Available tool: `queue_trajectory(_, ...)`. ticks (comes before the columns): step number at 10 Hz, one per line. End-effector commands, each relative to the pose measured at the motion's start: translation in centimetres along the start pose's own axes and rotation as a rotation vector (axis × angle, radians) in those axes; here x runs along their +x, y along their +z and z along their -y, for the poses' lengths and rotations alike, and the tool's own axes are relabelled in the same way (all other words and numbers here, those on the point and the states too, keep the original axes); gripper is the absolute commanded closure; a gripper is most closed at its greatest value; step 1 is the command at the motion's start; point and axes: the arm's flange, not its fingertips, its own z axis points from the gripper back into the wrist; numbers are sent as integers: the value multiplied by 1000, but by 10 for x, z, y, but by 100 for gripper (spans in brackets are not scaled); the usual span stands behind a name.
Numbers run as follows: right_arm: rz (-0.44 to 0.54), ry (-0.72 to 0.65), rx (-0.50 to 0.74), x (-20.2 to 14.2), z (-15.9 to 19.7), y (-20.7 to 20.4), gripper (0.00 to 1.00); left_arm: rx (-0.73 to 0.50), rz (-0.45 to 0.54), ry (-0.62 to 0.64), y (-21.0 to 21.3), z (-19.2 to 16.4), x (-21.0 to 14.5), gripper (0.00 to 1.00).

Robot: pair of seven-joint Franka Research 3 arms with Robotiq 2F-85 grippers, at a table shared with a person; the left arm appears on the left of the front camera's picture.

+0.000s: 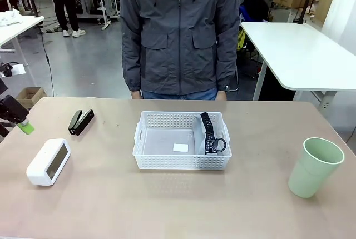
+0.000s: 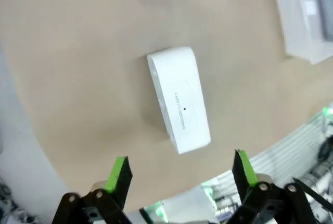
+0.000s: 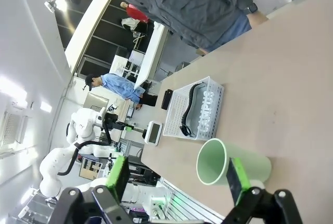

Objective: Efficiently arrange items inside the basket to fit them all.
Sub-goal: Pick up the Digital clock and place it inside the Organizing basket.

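Left gripper (image 2: 182,168), jaws wide, over white boxy plastic device (image 2: 179,99), near left: likely lining up a pick. Grey black-trimmed zip pouch (image 1: 207,132) stands edgewise along right wall of white perforated basket (image 1: 181,162), sparing floor. Right gripper (image 3: 177,176) open.

Front: across table (image 1: 167,205) toward person (image 1: 178,33). Left wrist: close above device (image 2: 178,99). Right wrist: rolled, low, sharing basket (image 3: 212,104).

Left claw (image 2: 181,161) up close: black linked fingers, bright green pads (image 2: 117,174), silver pivot screws (image 2: 97,195) at the knuckles. Right claw (image 3: 177,177), same build, black with green pads. Opposite, the person (image 1: 167,55) wears a grey zip jacket (image 1: 183,22) with flap pockets, blue jeans (image 1: 178,94), dark wristwatch (image 3: 252,8).
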Motion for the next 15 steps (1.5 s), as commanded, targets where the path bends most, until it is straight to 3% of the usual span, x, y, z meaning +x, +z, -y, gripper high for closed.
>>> queue_trajectory(1, 11, 27, 19, 4, -1, 1, 0, -8, -47, -7, 15, -6, -6, 0)
queue_trajectory(3, 11, 27, 19, 4, -1, 1, 0, -4, -12, -2, 2, -2, -2, 0)
queue_trajectory(5, 11, 27, 19, 4, -1, 1, 0, 43, -55, 141, -23, 7, -3, 0)
queue_trajectory(8, 11, 27, 19, 4, -1, 1, 0, 196, -60, 190, -63, 50, 7, 0)
queue_trajectory(10, 11, 27, 19, 4, -1, 1, 0, 240, -68, 218, -75, 50, 12, 0)
queue_trajectory(15, 11, 27, 19, 4, -1, 1, 0, 173, -106, 246, -107, 40, 14, 0)
